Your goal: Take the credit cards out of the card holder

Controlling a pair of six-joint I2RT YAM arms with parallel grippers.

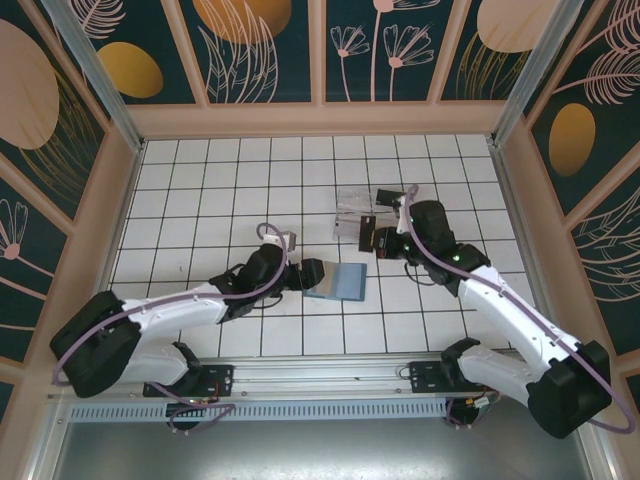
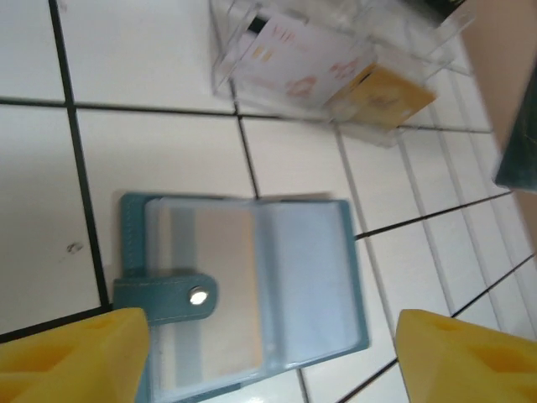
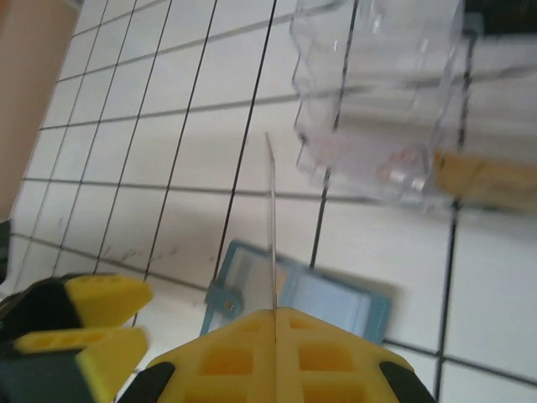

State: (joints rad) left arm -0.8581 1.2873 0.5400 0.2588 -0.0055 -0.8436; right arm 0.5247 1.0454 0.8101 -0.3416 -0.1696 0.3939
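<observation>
The teal card holder (image 1: 340, 281) lies open and flat on the white tiles, its snap strap (image 2: 168, 298) folded over the left panel. A beige card (image 2: 222, 277) shows through the left clear pocket. My left gripper (image 1: 306, 274) hovers at the holder's left edge, open, with yellow fingertips (image 2: 71, 353) wide on either side and nothing between them. My right gripper (image 1: 377, 239) is raised behind the holder, shut on a thin dark credit card (image 1: 366, 233), seen edge-on (image 3: 271, 227) in the right wrist view above the card holder (image 3: 336, 298).
A clear plastic box (image 1: 352, 203) stands just behind the right gripper, and holds cards (image 2: 310, 63). Wooden walls close in the tiled floor on three sides. The left gripper's yellow fingers (image 3: 96, 294) sit close to the holder's strap side.
</observation>
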